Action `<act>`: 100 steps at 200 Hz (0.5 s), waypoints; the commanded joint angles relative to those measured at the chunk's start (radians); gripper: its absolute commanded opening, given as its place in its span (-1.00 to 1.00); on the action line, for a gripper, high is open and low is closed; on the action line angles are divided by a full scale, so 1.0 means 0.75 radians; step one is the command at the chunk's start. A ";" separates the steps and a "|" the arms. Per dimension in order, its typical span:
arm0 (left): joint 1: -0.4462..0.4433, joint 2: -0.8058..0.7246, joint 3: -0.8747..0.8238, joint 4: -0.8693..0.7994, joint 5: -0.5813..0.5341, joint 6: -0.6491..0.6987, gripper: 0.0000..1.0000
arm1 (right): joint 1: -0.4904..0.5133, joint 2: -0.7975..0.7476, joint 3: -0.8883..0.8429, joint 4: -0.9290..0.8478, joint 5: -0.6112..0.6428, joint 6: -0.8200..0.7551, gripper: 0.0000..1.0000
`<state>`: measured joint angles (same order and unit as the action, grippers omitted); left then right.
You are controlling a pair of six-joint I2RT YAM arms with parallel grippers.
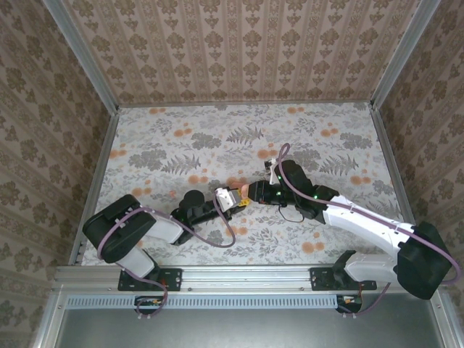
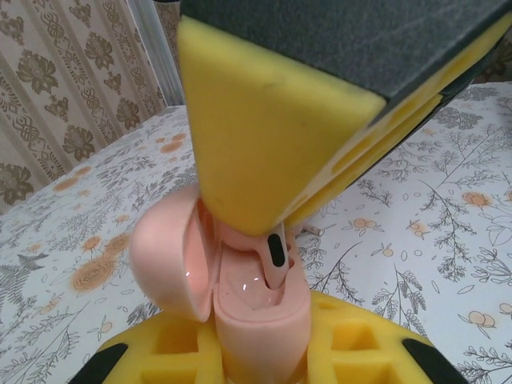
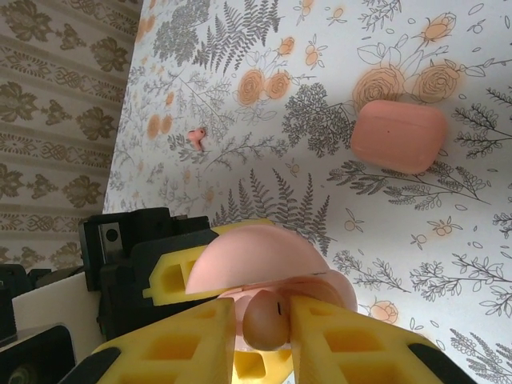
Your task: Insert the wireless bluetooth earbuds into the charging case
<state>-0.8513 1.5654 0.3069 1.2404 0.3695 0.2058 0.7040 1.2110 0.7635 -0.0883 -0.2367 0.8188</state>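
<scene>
The coral-pink charging case [image 2: 260, 316] stands upright with its lid [image 2: 164, 256] swung open to the left. My left gripper [image 2: 260, 348] is shut on the case, a yellow foam finger [image 2: 172, 352] on each side. From above, my right gripper [image 3: 266, 328] is shut on one earbud [image 3: 266, 320]. The earbud's stem [image 2: 275, 260] reaches down into the case's right well. In the right wrist view the open case [image 3: 264, 260] sits just behind the held bud. In the top view the two grippers meet at mid table, left gripper [image 1: 230, 197] and right gripper [image 1: 255, 193].
A second earbud [image 3: 196, 138] lies loose on the floral tablecloth, farther off. A closed coral case [image 3: 398, 136] rests on the cloth to the right of it. Patterned walls [image 1: 239, 43] enclose the table on three sides.
</scene>
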 commanded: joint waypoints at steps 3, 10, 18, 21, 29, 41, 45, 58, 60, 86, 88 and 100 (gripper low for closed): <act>-0.008 -0.032 -0.002 -0.008 0.004 -0.010 -0.77 | -0.006 0.013 0.012 0.038 -0.035 0.005 -0.51; -0.007 -0.032 -0.002 -0.009 0.004 -0.008 -0.77 | -0.005 0.016 0.013 0.036 -0.034 0.002 -0.51; -0.008 -0.034 -0.002 -0.009 0.004 -0.008 -0.76 | -0.004 0.018 0.013 0.034 -0.036 0.003 -0.50; -0.008 -0.034 -0.002 -0.009 0.003 -0.007 -0.77 | -0.004 0.021 0.014 0.034 -0.034 0.002 -0.50; -0.008 -0.033 -0.002 -0.010 0.002 -0.007 -0.76 | -0.004 0.023 0.013 0.034 -0.036 0.002 -0.50; -0.008 -0.037 -0.003 -0.012 0.002 -0.006 -0.76 | -0.004 0.026 0.014 0.035 -0.040 0.004 -0.48; -0.008 -0.039 -0.004 -0.014 0.002 -0.006 -0.76 | -0.005 0.026 0.014 0.034 -0.042 0.002 -0.48; -0.008 -0.043 -0.004 -0.019 0.000 -0.004 -0.76 | -0.004 0.024 0.014 0.036 -0.044 0.003 -0.47; -0.008 -0.044 -0.004 -0.020 0.000 -0.004 -0.76 | -0.005 0.024 0.015 0.037 -0.045 0.003 -0.47; -0.010 -0.042 -0.003 -0.022 0.000 -0.004 -0.76 | -0.004 0.017 0.014 0.051 -0.058 -0.005 -0.45; -0.010 -0.042 -0.002 -0.023 0.000 -0.004 -0.77 | -0.004 0.017 0.015 0.053 -0.058 -0.006 -0.45; -0.009 -0.041 -0.002 -0.024 0.000 -0.005 -0.76 | -0.004 0.017 0.017 0.061 -0.065 -0.007 -0.42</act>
<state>-0.8513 1.5570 0.3069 1.2156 0.3695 0.2058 0.7040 1.2224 0.7635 -0.0742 -0.2493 0.8173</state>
